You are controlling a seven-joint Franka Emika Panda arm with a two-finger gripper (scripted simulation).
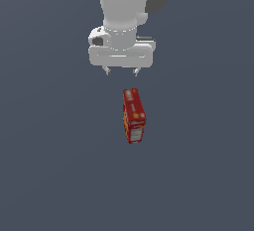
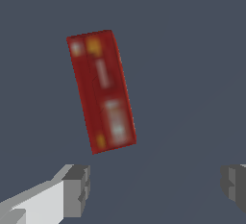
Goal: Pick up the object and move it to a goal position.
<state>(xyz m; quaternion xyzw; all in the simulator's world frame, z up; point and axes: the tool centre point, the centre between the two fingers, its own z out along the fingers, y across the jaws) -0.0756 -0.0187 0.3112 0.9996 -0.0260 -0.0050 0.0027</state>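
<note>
The red box [image 1: 134, 115] stands on its narrow side on the dark gray floor [image 1: 49, 175], near the middle of the exterior view. Its long side runs almost from 12 o'clock to 6 o'clock, tipped just a little. It has white and yellow-orange patches on it.

The gripper [image 1: 121, 71] hangs above the floor, at about 12 o'clock from the box. It is not touching the box. Nothing is between its 2 fingers. The fingers [image 2: 77, 189] are spread wide apart, with a big gap between them in the wrist view.

I think the fingers are wide so the thin box can fit between them. The box is long one way and thin the other way, so squeezing its broad sides looks like the easy way to grab it.

The pick-up has not happened yet. The arm must first get over the box and go down. I cannot see any goal mark.
</note>
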